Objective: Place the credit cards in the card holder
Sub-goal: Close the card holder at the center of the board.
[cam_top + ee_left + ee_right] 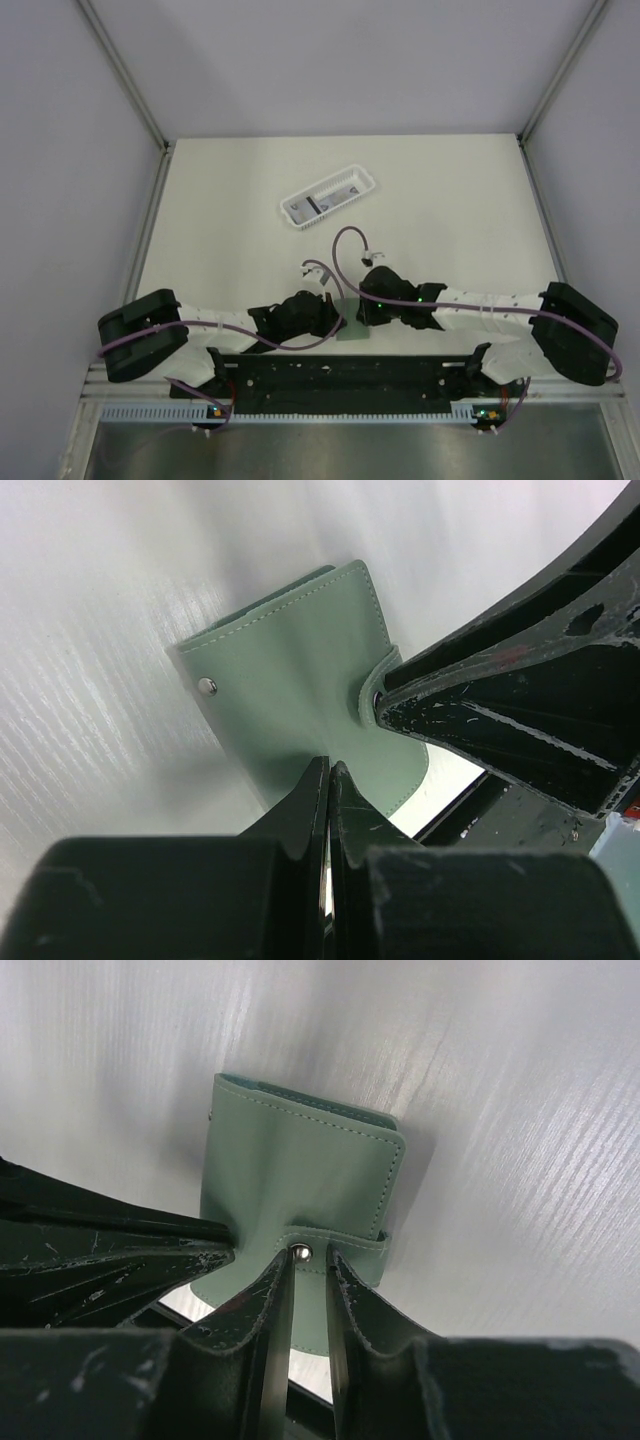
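Note:
The sage-green card holder (pixel 352 330) lies closed near the table's front edge, between both grippers. Its strap (pixel 345 1243) wraps over the cover (pixel 300 1165) and ends in a metal snap (pixel 299 1251). My right gripper (pixel 312 1260) stands narrowly open, one fingertip on each side of the snap end of the strap. My left gripper (pixel 329 767) is shut, its tips resting on the holder's (pixel 290 660) cover close to its edge. A light credit card (pixel 318 205) with a dark stripe lies in the white basket, far from both grippers.
The white slotted basket (pixel 345 186) sits tilted at the table's middle, behind the arms. The black mounting rail (pixel 330 375) runs just in front of the holder. Grey walls close in the table on the left, right and back.

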Tool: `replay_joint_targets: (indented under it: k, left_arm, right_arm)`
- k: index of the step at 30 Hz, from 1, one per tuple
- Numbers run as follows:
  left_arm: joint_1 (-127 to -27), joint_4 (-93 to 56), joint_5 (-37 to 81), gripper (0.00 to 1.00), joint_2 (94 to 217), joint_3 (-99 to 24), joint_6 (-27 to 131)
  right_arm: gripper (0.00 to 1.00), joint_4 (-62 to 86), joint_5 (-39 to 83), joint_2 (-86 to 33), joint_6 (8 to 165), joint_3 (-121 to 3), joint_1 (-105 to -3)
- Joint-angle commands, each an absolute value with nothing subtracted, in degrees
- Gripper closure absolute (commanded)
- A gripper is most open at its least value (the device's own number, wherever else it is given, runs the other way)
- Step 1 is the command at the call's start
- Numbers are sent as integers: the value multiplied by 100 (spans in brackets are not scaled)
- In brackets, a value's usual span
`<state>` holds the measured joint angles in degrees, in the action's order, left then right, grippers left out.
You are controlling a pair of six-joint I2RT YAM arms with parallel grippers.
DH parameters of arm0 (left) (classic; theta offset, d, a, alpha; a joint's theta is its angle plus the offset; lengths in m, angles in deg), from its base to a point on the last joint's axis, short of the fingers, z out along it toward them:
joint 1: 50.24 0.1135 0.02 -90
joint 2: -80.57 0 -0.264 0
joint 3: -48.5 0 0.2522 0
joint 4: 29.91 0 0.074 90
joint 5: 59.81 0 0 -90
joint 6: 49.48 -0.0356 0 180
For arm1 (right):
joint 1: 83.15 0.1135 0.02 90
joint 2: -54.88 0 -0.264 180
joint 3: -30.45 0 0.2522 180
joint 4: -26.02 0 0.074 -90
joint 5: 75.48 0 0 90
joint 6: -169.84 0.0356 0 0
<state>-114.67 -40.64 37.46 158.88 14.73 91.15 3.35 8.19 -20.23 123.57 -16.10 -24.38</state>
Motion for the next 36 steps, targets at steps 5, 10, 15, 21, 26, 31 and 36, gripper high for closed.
replay_joint_targets:
  k: [5, 10, 15, 21, 26, 31, 36]
  left_arm:
    - [-11458, -4155, 3626, 100, 16003, 1549, 9097]
    - [-11458, -4181, 3617, 100, 16003, 1558, 9097]
    - [-11458, -4182, 3626, 100, 15985, 1576, 9097]
    - [-11458, -4190, 3652, 100, 15958, 1628, 9106]
    - [-11458, -4234, 3652, 100, 15941, 1655, 9123]
    - [-11458, -4252, 3669, 100, 15906, 1707, 9141]
    - [-11458, -4252, 3669, 100, 15897, 1716, 9123]
  right_arm:
    - [82, -82, 802, -2545, 12309, -2092, -2312]
    - [84, -785, 723, -3028, 12195, -2557, -2250]
    - [85, -1296, 705, -3573, 12159, -2971, -2189]
    - [88, -1533, 766, -3881, 12177, -3138, -2189]
    - [91, -1604, 933, -4180, 12177, -3156, -2189]
    - [93, -1613, 1057, -4514, 12177, -3121, -2180]
    - [94, -1630, 1232, -4883, 12133, -3156, -2180]
